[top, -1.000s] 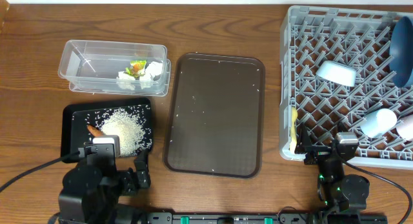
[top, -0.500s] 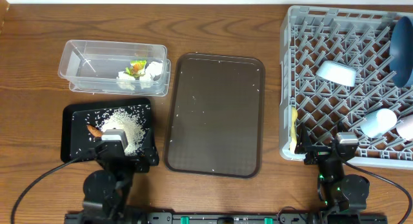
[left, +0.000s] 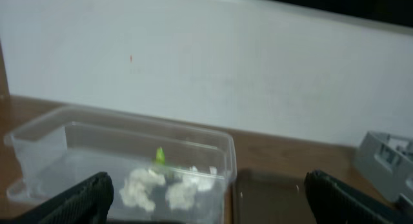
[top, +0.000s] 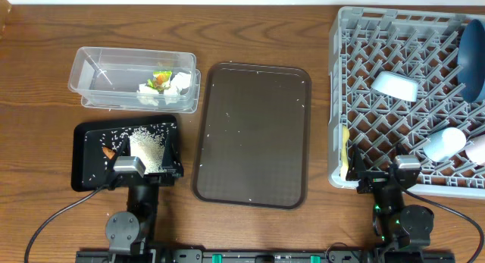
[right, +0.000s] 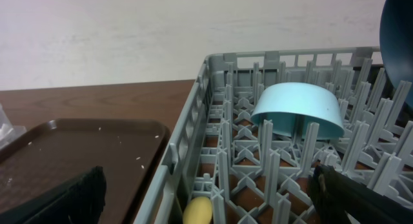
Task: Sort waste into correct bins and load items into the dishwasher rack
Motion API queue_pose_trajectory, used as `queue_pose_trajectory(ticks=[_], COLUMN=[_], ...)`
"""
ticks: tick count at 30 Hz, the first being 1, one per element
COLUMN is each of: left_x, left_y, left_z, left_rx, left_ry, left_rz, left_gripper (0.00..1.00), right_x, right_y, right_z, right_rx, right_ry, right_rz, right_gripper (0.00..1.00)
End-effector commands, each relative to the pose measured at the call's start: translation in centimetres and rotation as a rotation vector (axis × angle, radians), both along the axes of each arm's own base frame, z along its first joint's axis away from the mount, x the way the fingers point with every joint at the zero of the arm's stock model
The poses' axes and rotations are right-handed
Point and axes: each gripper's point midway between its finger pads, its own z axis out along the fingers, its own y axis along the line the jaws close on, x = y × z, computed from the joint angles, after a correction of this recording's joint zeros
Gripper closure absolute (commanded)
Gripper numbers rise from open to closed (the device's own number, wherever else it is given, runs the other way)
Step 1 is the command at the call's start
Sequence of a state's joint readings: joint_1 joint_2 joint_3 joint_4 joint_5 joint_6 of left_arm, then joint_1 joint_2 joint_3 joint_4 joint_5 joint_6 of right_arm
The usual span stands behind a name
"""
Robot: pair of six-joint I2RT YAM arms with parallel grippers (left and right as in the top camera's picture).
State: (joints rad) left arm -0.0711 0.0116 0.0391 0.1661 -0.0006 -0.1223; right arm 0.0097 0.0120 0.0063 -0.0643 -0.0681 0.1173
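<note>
Parking judged as step: left gripper (top: 144,174) and right gripper (top: 383,178), both spread and empty, are best drawn to 6 o'clock, clear of black tray (top: 83,142) and rack (top: 337,104).

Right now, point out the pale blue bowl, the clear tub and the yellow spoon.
pale blue bowl (right: 297,109), right wrist view, outer wall.
clear tub (top: 104,78), overhead view, bare floor.
yellow spoon (right: 197,212), right wrist view, rounded end.

Bright even overhead light, soft faint shadows, sharp top view, hazy blurred left wrist view
</note>
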Motion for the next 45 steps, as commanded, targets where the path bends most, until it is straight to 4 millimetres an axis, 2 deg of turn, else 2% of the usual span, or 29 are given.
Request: queue_pose_trajectory(ticks=[1, 5, 13, 17, 22, 31, 45], left_x=[0.1, 0.2, 0.0, 0.0, -0.1, -0.1, -0.1], left_y=[0.0, -1.0, -1.0, -1.2, -2.4, -2.3, -2.3], left_z=[-0.3, -1.6, -7.2, -7.2, -6.9, -7.0, -7.0], left_rx=[0.092, 0.186, 0.174, 0.167, 0.223, 0.157, 0.158], left_ry=[-0.026, 0.021, 0.251, 0.247, 0.226, 0.235, 0.239], left_rz=[0.005, -0.042, -0.063, -0.075, -0.149, -0.143, -0.142], left_gripper=[0.04, 0.03, 0.03, 0.03, 0.03, 0.03, 0.03], right_x=[0.0, 0.0, 0.0, 0.0, 0.0, 0.0, 0.0], right_y=[0.2, 0.2, 0.2, 0.2, 0.2, 0.2, 0.2], right_z=[0.0, 0.0, 0.0, 0.0, 0.0, 0.0, 0.0], right_rx=[-0.014, -0.013, -0.013, -0.013, -0.013, -0.013, -0.014], right_ry=[-0.003, -0.003, -0.003, -0.003, -0.003, -0.003, -0.003], right_rz=[0.012, 0.012, 0.012, 0.012, 0.012, 0.012, 0.012], right_gripper=[0.01, 0.01, 0.01, 0.01, 0.01, 0.01, 0.01])
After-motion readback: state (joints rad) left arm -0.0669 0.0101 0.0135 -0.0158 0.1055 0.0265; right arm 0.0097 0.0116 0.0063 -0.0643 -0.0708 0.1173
